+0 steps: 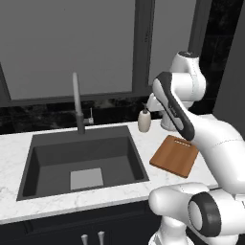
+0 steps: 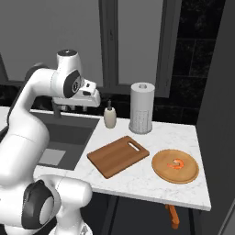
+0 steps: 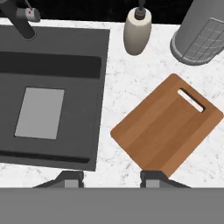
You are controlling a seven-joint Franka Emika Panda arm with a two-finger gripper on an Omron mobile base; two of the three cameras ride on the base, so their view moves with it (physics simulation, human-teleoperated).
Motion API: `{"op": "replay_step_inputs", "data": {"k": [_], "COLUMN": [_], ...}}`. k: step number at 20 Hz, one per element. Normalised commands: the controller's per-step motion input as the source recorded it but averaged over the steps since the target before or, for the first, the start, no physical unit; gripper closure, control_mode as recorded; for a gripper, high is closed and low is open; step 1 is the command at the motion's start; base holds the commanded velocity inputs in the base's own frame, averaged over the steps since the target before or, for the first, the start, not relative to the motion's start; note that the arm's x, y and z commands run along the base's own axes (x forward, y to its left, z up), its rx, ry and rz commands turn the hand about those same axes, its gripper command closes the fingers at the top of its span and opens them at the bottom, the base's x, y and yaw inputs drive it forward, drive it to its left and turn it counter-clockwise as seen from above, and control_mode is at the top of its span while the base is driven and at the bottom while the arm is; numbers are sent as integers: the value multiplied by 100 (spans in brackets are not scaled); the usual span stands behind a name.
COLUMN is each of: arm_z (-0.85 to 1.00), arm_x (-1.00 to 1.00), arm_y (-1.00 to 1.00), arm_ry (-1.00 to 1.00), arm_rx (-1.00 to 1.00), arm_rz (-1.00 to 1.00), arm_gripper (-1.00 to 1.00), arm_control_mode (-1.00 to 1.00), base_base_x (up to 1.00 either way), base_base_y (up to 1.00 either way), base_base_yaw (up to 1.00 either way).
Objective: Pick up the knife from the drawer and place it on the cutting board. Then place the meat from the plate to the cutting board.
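Note:
The reddish-brown cutting board (image 2: 118, 156) (image 1: 174, 155) (image 3: 168, 127) lies bare on the marble counter, right of the sink, slot handle at its far end. To its right the round tan plate (image 2: 160, 172) holds the small orange-red meat (image 2: 176, 164). My gripper (image 3: 113, 179) hangs open and holds nothing, high above the counter strip between sink and board; the right fingertip (image 3: 153, 178) is over the board's near corner. The knife is hidden. A small orange-brown shape (image 2: 172, 215) shows below the counter's front edge, too unclear to name.
A dark sink (image 3: 48, 92) (image 1: 81, 162) with a faucet (image 1: 78, 107) takes up the left. A soap dispenser (image 2: 109, 117) (image 3: 138, 30) and a paper towel roll (image 2: 141, 108) (image 3: 201, 35) stand behind the board. The counter ends just right of the plate.

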Motion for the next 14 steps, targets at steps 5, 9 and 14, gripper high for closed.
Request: {"op": "replay_step_inputs", "data": {"k": [5, 9, 14], "arm_z": [-10, -22, -57], "arm_x": [-55, -75, -31], "arm_y": [-3, -91, -100], "arm_ry": [-5, -9, 1], "arm_rx": [0, 9, 17], "arm_rz": [-7, -13, -2], "arm_gripper": [-100, -100, -100], "arm_control_mode": [-100, -100, -100], "base_base_x": [0, 0, 0], "base_base_y": [0, 0, 0], "base_base_yaw": [0, 0, 0]}}
